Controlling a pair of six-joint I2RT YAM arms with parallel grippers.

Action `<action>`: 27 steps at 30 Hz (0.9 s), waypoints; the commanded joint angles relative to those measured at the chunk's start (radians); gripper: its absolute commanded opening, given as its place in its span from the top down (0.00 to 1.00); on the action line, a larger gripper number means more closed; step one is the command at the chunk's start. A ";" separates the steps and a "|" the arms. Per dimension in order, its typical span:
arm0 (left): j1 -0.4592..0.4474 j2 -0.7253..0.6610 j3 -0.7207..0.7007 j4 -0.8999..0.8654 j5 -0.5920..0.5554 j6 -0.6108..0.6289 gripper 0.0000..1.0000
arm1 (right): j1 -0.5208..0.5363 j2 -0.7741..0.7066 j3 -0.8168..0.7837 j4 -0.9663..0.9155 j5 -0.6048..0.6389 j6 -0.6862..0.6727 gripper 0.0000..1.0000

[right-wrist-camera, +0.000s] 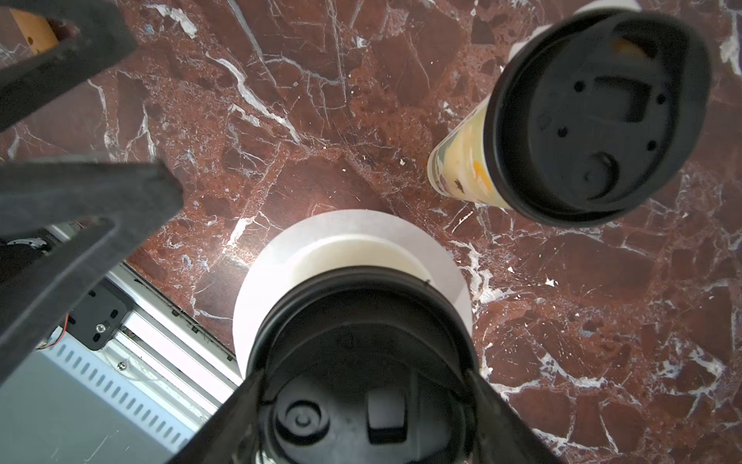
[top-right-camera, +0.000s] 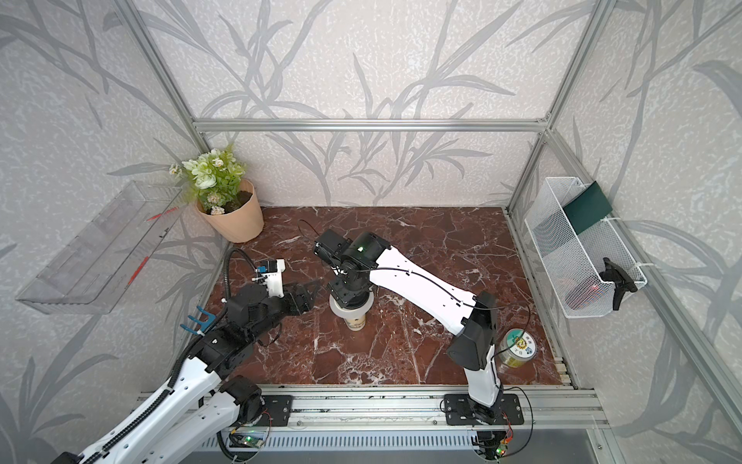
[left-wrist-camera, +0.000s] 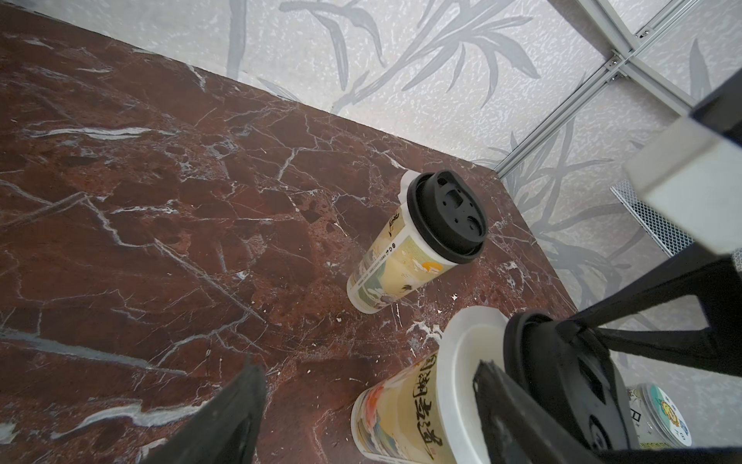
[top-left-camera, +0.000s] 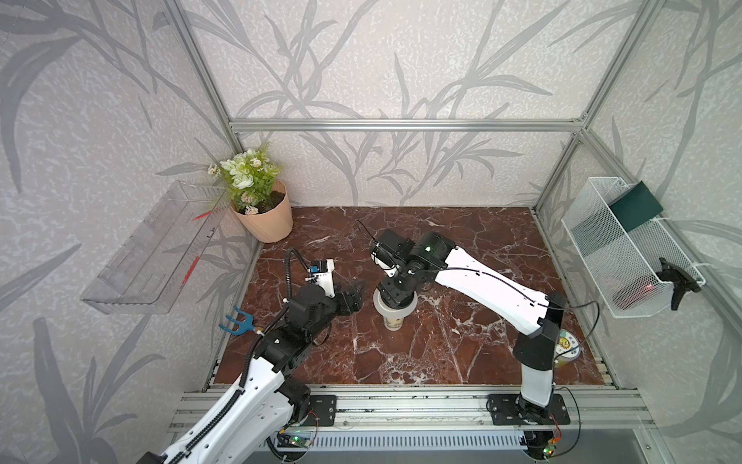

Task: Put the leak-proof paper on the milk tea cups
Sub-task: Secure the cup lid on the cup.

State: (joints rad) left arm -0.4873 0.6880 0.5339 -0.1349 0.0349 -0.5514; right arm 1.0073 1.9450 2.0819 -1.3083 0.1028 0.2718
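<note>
Right claw (right-wrist-camera: 363, 377): clamped on a black lid (right-wrist-camera: 353, 313), one finger on each side of its rim. This lid hangs over the leak-proof paper disc (right-wrist-camera: 265, 289), which lies flat across the mouth of a milk tea cup (top-left-camera: 392, 322) standing upright near the middle of the tabletop (top-left-camera: 441, 249). The lid is offset from the cup mouth; contact with the disc cannot be determined.

Left claw (top-left-camera: 354, 298): fingers apart, holding nothing, just beside that cup.

The second milk tea cup (left-wrist-camera: 385, 269) stands upright, capped by a second lid (left-wrist-camera: 445, 213), with a paper edge (left-wrist-camera: 406, 182) protruding beneath the rim.
</note>
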 commanded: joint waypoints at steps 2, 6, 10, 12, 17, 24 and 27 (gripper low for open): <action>0.007 -0.023 -0.011 0.008 -0.019 -0.005 0.17 | 0.007 0.043 0.054 -0.060 -0.005 -0.025 0.38; 0.008 -0.029 -0.012 0.005 -0.020 -0.001 0.17 | 0.007 0.073 0.072 -0.062 -0.005 -0.026 0.38; 0.009 -0.029 -0.014 0.008 -0.011 -0.002 0.17 | 0.007 0.086 0.077 -0.064 -0.005 -0.026 0.38; 0.008 -0.027 -0.015 0.012 -0.006 -0.001 0.17 | 0.008 0.090 0.075 -0.062 -0.005 -0.027 0.38; 0.009 -0.026 -0.016 0.011 -0.002 0.002 0.17 | 0.007 0.104 0.076 -0.066 0.006 -0.029 0.38; 0.008 -0.021 -0.018 0.020 0.010 0.001 0.17 | 0.005 0.105 0.038 -0.051 0.002 -0.025 0.37; 0.009 -0.012 -0.024 0.037 0.030 -0.001 0.17 | 0.002 0.101 0.007 -0.036 -0.007 -0.023 0.37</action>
State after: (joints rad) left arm -0.4831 0.6712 0.5240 -0.1261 0.0475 -0.5507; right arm 1.0080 2.0304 2.1239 -1.3331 0.0959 0.2527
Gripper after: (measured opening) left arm 0.832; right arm 0.730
